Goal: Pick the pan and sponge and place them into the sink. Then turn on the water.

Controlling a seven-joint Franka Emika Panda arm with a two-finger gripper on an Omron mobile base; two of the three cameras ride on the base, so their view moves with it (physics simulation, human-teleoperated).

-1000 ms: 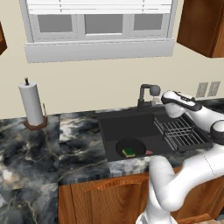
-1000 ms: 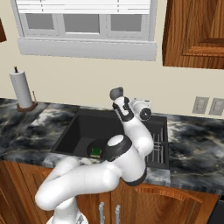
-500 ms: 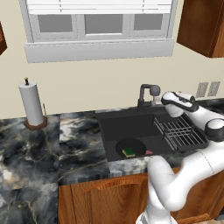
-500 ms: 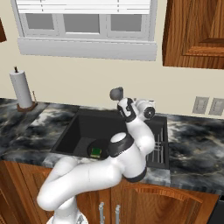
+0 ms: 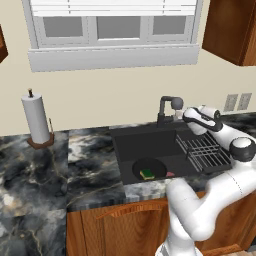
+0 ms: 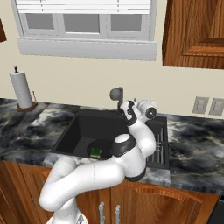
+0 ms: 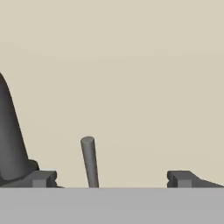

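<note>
Matte black and round, the flat pan (image 5: 149, 171) lies on the floor of the large dark grey rectangular sink (image 5: 145, 144), toward its near left, and the small yellow sponge with a green layer (image 5: 147, 174) rests on it. Both placings look done, so the step in hand appears to be the water; no stream shows.

The two-finger tool (image 7: 111, 178) hangs at the dark faucet (image 5: 167, 108) at the sink's far edge, jaws spread wide and holding nothing. The thin grey lever (image 7: 89, 162) stands between its fingertips (image 7: 43, 178), touching neither. The next move likely calls for a sideways push on that lever.

Room is tight: the beige wall (image 7: 131, 65) lies just beyond, the faucet's body (image 7: 11, 140) close on one side, and the ribbed black drying rack (image 5: 202, 150) below right.
</note>
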